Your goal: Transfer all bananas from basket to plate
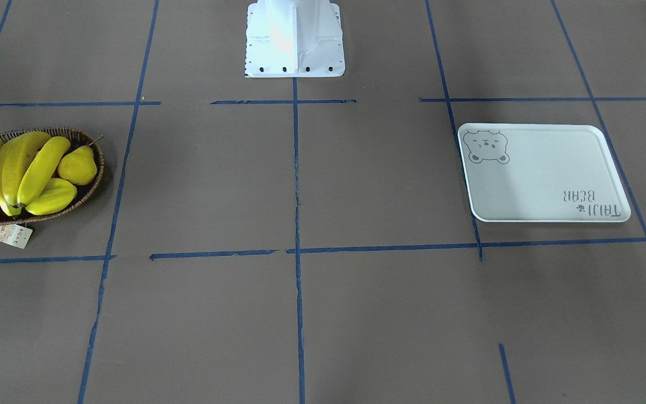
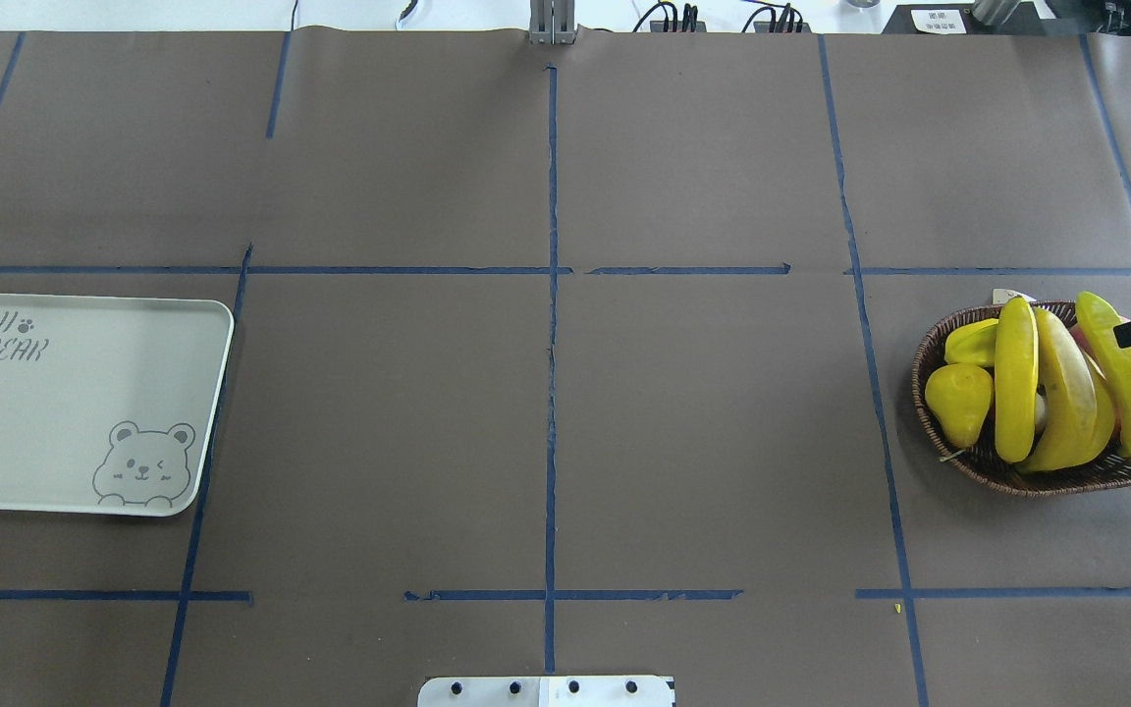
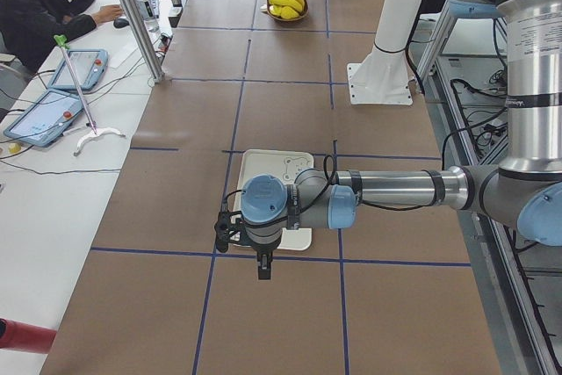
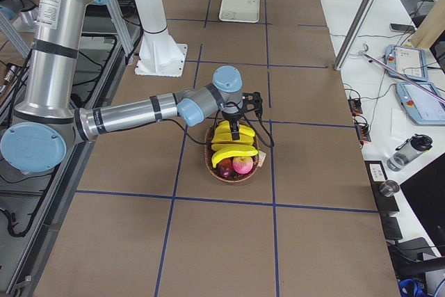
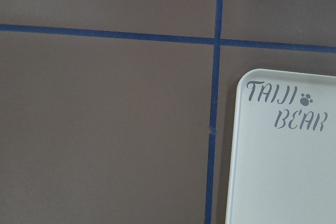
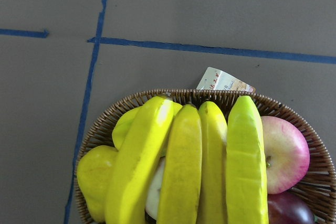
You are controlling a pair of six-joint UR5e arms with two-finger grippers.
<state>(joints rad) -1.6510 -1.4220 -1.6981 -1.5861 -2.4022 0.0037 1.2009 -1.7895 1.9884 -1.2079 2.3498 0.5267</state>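
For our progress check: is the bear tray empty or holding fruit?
Empty: the tray is bare; bananas lie in the wicker basket.

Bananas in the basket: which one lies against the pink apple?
The outermost banana, farthest from the pear; it borders the pink apple, while the other three lie between it and the pear.

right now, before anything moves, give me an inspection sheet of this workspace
surface: brown paper table with a blue tape grid.
job's things: four bananas, all in the wicker basket; bear tray holds no fruit.
clutter: pear, starfruit, apple and dark red fruit share the basket.
pincers: right pincer above the basket, left pincer by the tray's edge; open or shut cannot be told.
cables: left-wrist cable, right-wrist cable.
surroundings: person at a side desk with tablets.
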